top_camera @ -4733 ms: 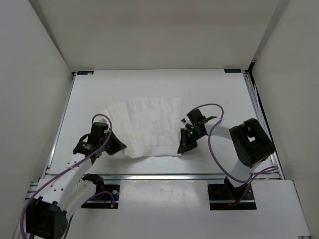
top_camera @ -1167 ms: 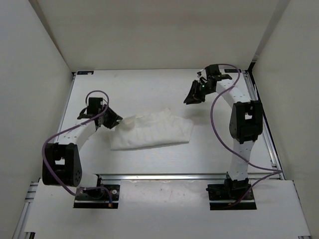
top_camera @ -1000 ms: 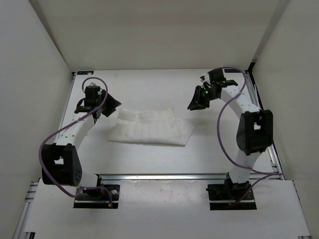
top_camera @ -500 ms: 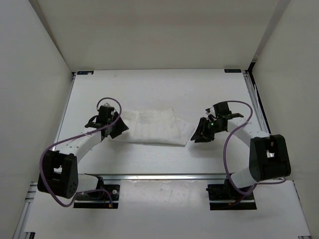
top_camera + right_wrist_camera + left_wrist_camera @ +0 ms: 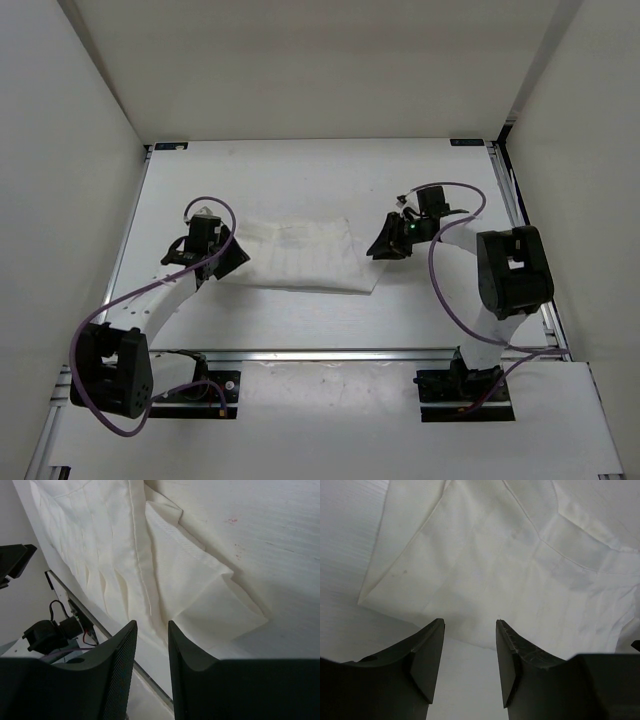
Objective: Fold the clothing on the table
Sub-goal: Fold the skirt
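1. White thin fabric: the clothing [image 5: 300, 255], folded into a flat, rough rectangle. Lies on the table [image 5: 300, 180] near its middle, a little toward the near side, between the two arms.
2. Faint parallel pleat lines across the top layer. Right-hand end doubled over into a loose, puffed fold with a stitched seam alongside, as seen from the right wrist.
3. Left gripper [image 5: 228, 258]: at the cloth's left end, tilted down toward it. From the left wrist: jaws parted to a moderate gap, nothing between them; tips over the garment's near hem, bare tabletop just below. Contact with the fabric: cannot tell.
4. Right gripper [image 5: 385, 245]: just beside the cloth's right edge, pointing at it. From the right wrist: jaws only narrowly apart, empty; loose fold just ahead of the tips.
5. Metal rail [image 5: 330, 352] along the table's near edge, apart from the cloth.
6. Small reddish specks [image 5: 232, 521] on the tabletop beyond the fold, right wrist view.
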Robot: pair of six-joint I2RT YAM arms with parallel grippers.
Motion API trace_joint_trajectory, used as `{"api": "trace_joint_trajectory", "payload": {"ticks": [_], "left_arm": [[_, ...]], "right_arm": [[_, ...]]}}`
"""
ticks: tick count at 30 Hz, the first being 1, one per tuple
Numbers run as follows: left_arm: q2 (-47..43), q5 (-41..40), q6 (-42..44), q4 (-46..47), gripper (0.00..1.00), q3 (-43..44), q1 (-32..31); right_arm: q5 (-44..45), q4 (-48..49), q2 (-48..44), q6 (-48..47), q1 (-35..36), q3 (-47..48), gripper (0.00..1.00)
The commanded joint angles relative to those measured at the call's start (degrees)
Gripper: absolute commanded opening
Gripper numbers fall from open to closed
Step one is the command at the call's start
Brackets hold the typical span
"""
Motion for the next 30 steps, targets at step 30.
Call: {"api": "trace_joint_trajectory", "payload": {"ticks": [30], "left_arm": [[3.9, -2.3, 3.0, -1.3, 0.56, 6.0, 4.6]], "right_arm": [[-6.7, 5.3, 6.5, 0.9, 5.1, 0.5, 0.37]]}}
